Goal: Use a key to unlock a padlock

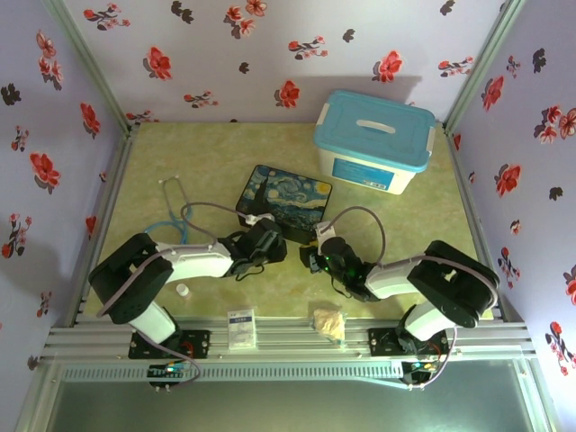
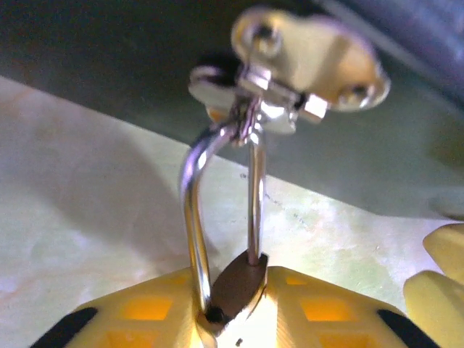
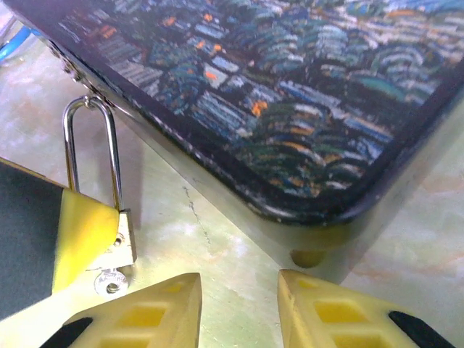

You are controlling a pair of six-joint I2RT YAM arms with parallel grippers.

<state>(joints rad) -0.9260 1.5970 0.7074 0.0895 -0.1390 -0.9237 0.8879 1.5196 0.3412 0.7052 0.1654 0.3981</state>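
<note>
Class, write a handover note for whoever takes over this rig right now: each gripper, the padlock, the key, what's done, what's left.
Left gripper: closed on the padlock body; its shackle is hooked through the painted box hasp.
Right gripper: open, empty, beside the key.
Key: sticks out of the padlock's base.
Done: key inserted.
Left: turn it and free the shackle, which looks seated.

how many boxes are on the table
2: the painted box mid-table and the blue-lidded white bin at the far right corner. The small white packet at the near edge may be a third; too small to tell.
</note>
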